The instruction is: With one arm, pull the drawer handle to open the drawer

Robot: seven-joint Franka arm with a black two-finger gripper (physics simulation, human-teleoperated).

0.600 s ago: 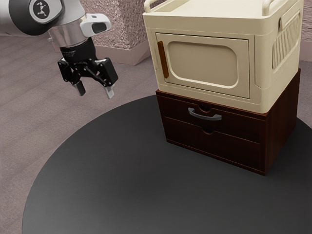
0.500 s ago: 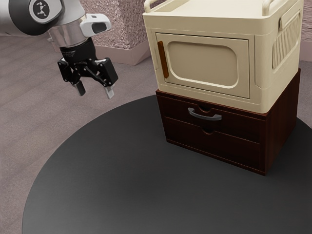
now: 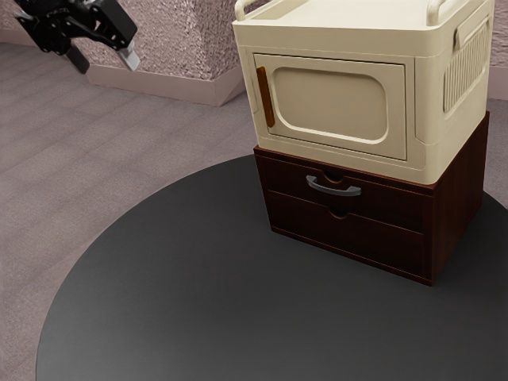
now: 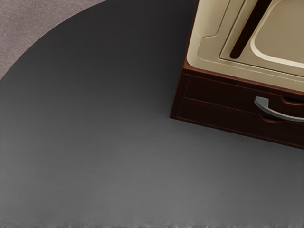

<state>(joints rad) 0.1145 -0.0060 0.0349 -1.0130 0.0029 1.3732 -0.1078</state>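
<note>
- Exterior view, upper left of the frame: there I saw my gripper [image 3: 103, 60], high up, cut partly by the frame's edge. Its two fingers [image 3: 128, 59] stood wide apart, with free space between them, and it had hold of nothing.
- The grey drawer handle [image 3: 333, 190] was right of the frame's middle, fixed on the upper drawer [image 3: 389, 206], and well apart from my gripper.
- This upper drawer was closed, its front even with the dark wooden cabinet [image 3: 460, 182]. The lower drawer [image 3: 381, 244] was closed also.
- On top of the cabinet, in the upper right, stood a cream unit [image 3: 422, 119], its door [image 3: 333, 99] shut, with a brown handle [image 3: 266, 97] at the door's left side.
- The cabinet rested on the round dark table [image 3: 198, 278].
- In the wrist view, the curved drawer handle was below the cream unit, in front of the upper drawer.
</note>
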